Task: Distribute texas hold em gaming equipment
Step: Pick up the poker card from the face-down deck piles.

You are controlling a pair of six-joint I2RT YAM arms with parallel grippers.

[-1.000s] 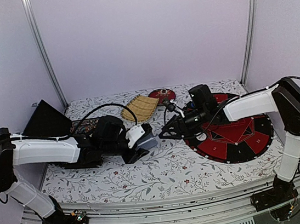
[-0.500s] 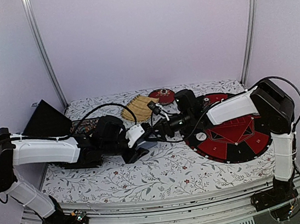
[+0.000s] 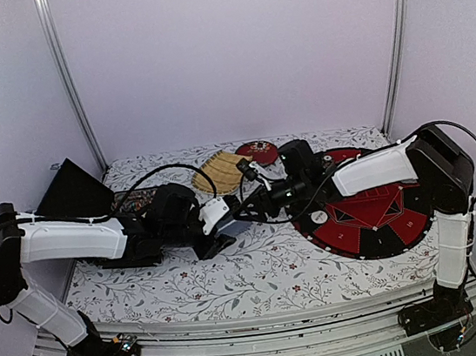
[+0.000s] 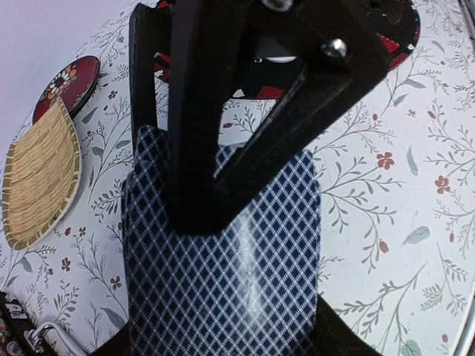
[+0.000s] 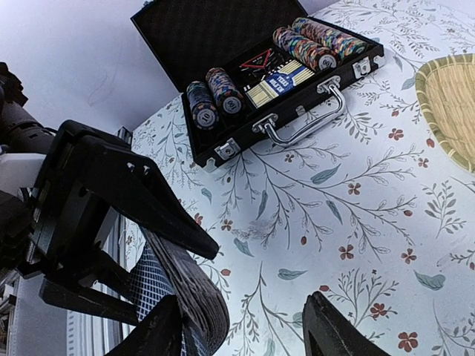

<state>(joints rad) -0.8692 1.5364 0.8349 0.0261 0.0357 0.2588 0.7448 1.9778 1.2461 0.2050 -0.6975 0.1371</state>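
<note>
My left gripper (image 3: 227,228) is shut on the card deck (image 3: 235,226) and holds it above the floral cloth. The deck's blue diamond-patterned back fills the left wrist view (image 4: 223,282). My right gripper (image 3: 248,213) is open at the deck's far end, with one finger (image 5: 159,334) against the deck (image 5: 189,293) and the other finger (image 5: 334,334) well apart. In the left wrist view its black fingers (image 4: 197,133) lie across the deck's top. Poker chips (image 5: 215,93) stand in rows in the open black case (image 5: 312,93). A white button (image 3: 320,217) lies on the round board.
A round red-and-black board (image 3: 374,213) lies at the right. A woven bamboo tray (image 3: 220,172) and a red lacquer dish (image 3: 256,151) sit at the back. The open case (image 3: 91,197) stands at the far left.
My right arm has swung left from the round board to the deck held by my left gripper. My left arm and the deck have stayed in place.
</note>
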